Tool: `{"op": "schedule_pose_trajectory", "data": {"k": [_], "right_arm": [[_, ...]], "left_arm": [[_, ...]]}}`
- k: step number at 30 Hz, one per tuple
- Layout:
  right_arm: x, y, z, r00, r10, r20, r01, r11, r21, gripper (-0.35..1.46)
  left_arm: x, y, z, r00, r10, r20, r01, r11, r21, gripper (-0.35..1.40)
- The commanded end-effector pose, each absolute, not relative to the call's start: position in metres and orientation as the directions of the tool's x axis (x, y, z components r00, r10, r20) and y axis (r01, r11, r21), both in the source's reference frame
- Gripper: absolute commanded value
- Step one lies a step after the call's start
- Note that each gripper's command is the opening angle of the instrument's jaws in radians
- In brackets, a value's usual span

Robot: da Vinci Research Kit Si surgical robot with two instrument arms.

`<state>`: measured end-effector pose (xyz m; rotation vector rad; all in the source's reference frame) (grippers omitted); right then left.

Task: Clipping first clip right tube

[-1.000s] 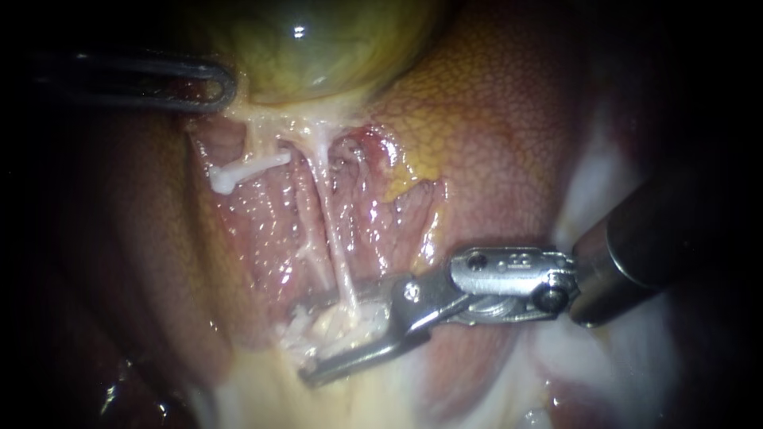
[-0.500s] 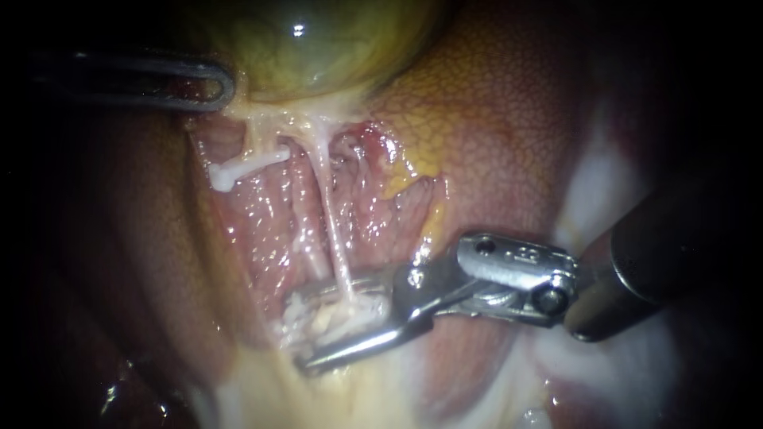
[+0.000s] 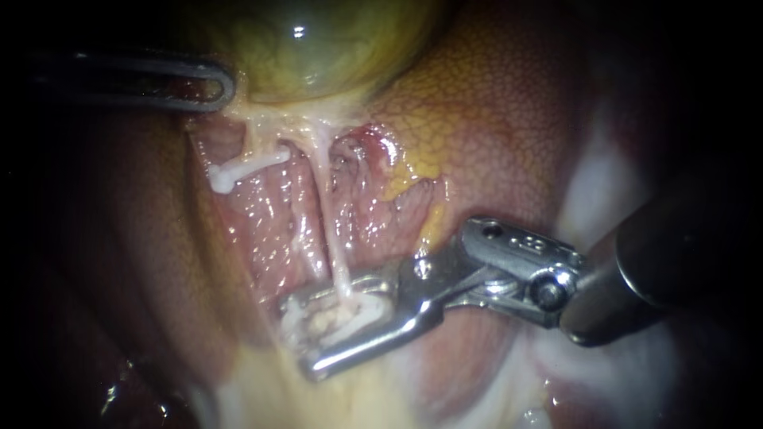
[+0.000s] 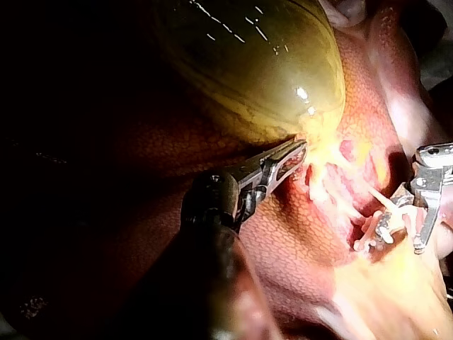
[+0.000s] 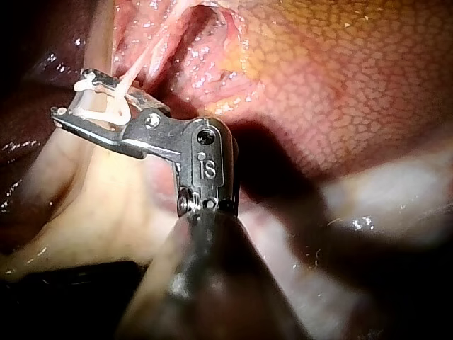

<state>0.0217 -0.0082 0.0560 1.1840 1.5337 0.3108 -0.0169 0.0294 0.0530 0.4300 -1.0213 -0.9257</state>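
**Clip set astride the right tube**

At the upper left of the frame, the left instrument (image 3: 222, 86), a dark shaft with slotted jaws, had its jaws closed on the pale neck of the yellow-green gallbladder (image 3: 318, 40). This apparently lifted it so the strands below pulled taut. The thin pale tube (image 3: 334, 246), the right-hand strand at mid-frame beside the mottled reddish liver (image 3: 493, 127), dropped between the jaws of the right instrument (image 3: 302, 338), a silver hinged tip entering from the right. Those jaws stood wide yet gripped a white plastic clip (image 5: 90, 111) from both sides. The clip straddled the tube's lower end, seemingly so a squeeze would lock it squarely across.
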Motion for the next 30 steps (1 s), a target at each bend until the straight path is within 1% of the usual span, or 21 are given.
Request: {"op": "schedule_pose_trajectory", "data": {"k": [1, 5, 7, 14, 16, 18, 19, 21, 30], "right_arm": [[0.0218, -0.0081, 0.056, 0.125, 0.8, -0.587, 0.504, 0.458, 0.732, 0.28], [0.0217, -0.0079, 0.0563, 0.127, 0.807, -0.577, 0.493, 0.453, 0.743, 0.17], [0.0217, -0.0077, 0.0565, 0.131, 0.813, -0.567, 0.488, 0.445, 0.751, 0.05], [0.0216, -0.0075, 0.0566, 0.14, 0.828, -0.543, 0.473, 0.426, 0.771, -0.2], [0.0216, -0.0074, 0.0566, 0.145, 0.833, -0.533, 0.471, 0.416, 0.778, -0.33], [0.0216, -0.0073, 0.0565, 0.167, 0.853, -0.495, 0.463, 0.376, 0.803, -0.35], [0.0216, -0.0072, 0.0565, 0.171, 0.858, -0.485, 0.456, 0.367, 0.811, -0.35], [0.0217, -0.0071, 0.0564, 0.166, 0.863, -0.477, 0.444, 0.366, 0.818, -0.35], [0.0217, -0.0071, 0.0565, 0.165, 0.864, -0.477, 0.442, 0.367, 0.818, -0.35]], "left_arm": [[-0.0169, 0.0294, 0.053, 0.204, -0.82, 0.535, 0.452, 0.564, 0.691, -0.35], [-0.0169, 0.0294, 0.053, 0.204, -0.82, 0.535, 0.452, 0.564, 0.691, -0.35], [-0.0169, 0.0294, 0.053, 0.204, -0.82, 0.535, 0.452, 0.564, 0.691, -0.35], [-0.0169, 0.0294, 0.053, 0.204, -0.82, 0.535, 0.452, 0.564, 0.691, -0.35], [-0.0169, 0.0294, 0.053, 0.204, -0.82, 0.535, 0.452, 0.564, 0.691, -0.35], [-0.0169, 0.0294, 0.053, 0.204, -0.82, 0.535, 0.452, 0.564, 0.691, -0.35], [-0.0169, 0.0294, 0.053, 0.204, -0.82, 0.535, 0.452, 0.564, 0.691, -0.35], [-0.0169, 0.0294, 0.053, 0.204, -0.82, 0.535, 0.452, 0.564, 0.691, -0.35], [-0.0169, 0.0294, 0.053, 0.204, -0.82, 0.535, 0.452, 0.564, 0.691, -0.35]]}}
